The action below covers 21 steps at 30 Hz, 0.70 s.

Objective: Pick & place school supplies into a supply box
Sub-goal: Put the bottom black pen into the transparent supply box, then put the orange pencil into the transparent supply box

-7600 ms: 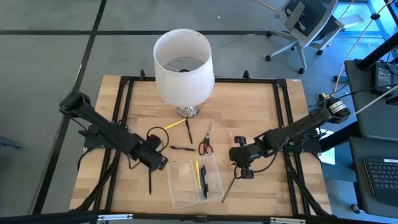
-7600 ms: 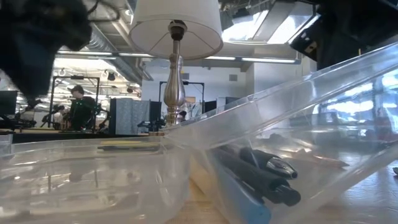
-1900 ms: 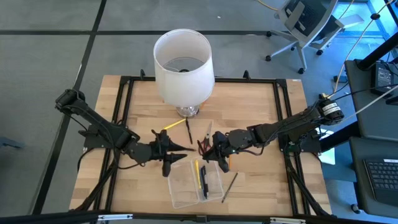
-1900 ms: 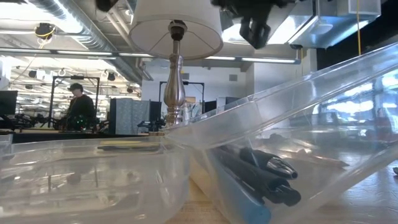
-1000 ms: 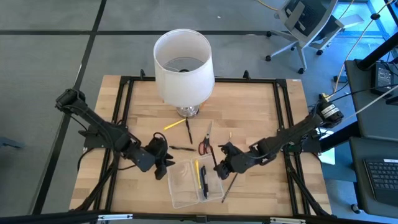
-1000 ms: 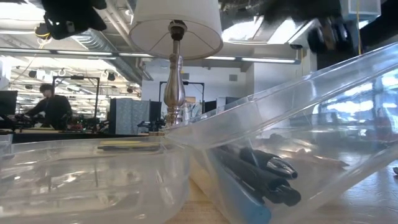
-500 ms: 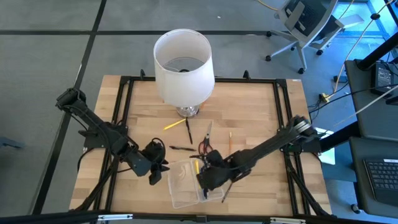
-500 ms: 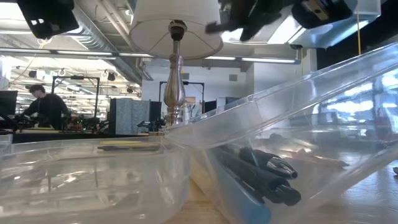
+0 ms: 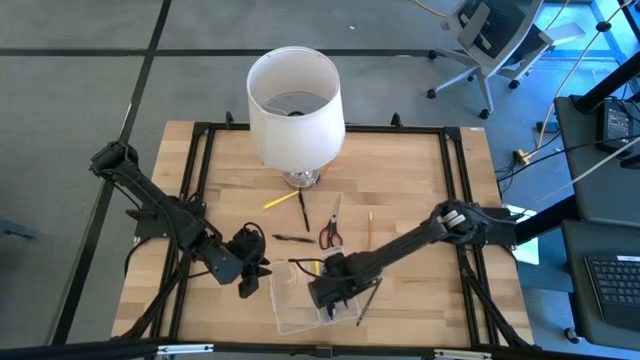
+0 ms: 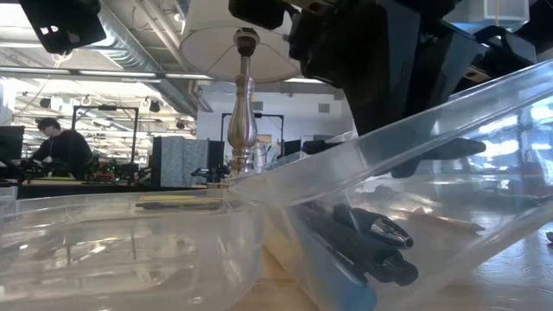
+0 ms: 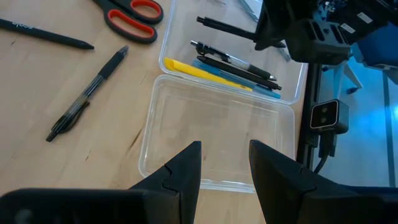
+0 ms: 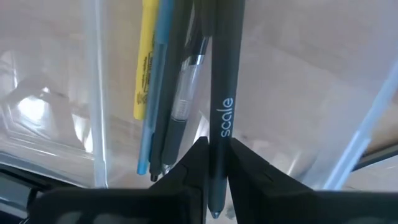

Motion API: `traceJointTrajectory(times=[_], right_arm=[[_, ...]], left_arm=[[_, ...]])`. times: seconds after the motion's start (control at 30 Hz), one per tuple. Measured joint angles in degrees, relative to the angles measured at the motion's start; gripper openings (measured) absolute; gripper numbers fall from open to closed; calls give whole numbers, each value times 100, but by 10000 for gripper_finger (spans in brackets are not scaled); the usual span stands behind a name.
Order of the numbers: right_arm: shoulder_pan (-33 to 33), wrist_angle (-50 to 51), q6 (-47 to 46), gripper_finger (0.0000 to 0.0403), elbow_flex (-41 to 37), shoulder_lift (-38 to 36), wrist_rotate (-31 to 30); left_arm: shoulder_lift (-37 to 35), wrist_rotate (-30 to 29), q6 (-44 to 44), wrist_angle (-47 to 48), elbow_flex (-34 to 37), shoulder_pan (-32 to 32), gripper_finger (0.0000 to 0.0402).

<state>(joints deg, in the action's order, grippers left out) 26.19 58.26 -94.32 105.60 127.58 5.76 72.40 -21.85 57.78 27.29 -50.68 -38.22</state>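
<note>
One black pen (image 12: pixel 219 118) pinched in right pincer (image 12: pixel 211 163).

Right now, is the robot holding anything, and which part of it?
Yes. The right gripper pinches a black pen near one end, over the supply box. The left gripper is open and holds nothing.

On the wooden table (image 9: pixel 420 170) we list a white lampshade (image 9: pixel 295 108) on its lamp base at the far side. Nearer lie a yellow pencil (image 9: pixel 278 200), a dark pen (image 9: pixel 303 211), red-handled scissors (image 9: pixel 330 233), an orange pencil (image 9: pixel 369 228) and a black pen (image 9: pixel 292 238). At the near edge we note the clear supply box (image 9: pixel 297 300). The right gripper (image 9: pixel 330 288) reaches over the box, a black pen (image 9: pixel 304 263) projecting from it. The left gripper (image 9: pixel 248 281) waits just beside the box's left side. A brown pencil (image 9: pixel 368 298) lies by the box's right side.
</note>
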Motion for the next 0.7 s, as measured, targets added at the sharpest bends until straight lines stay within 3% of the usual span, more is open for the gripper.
traceJointTrajectory(times=[0.5, 0.7], right_arm=[[-135, -22, -315, 88, -2, 36, 497], [-141, 66, 0, 93, -3, -16, 744]], left_arm=[[0, -7, 2, -3, 0, 0, 127], [0, -15, 1, -2, 0, 0, 127]])
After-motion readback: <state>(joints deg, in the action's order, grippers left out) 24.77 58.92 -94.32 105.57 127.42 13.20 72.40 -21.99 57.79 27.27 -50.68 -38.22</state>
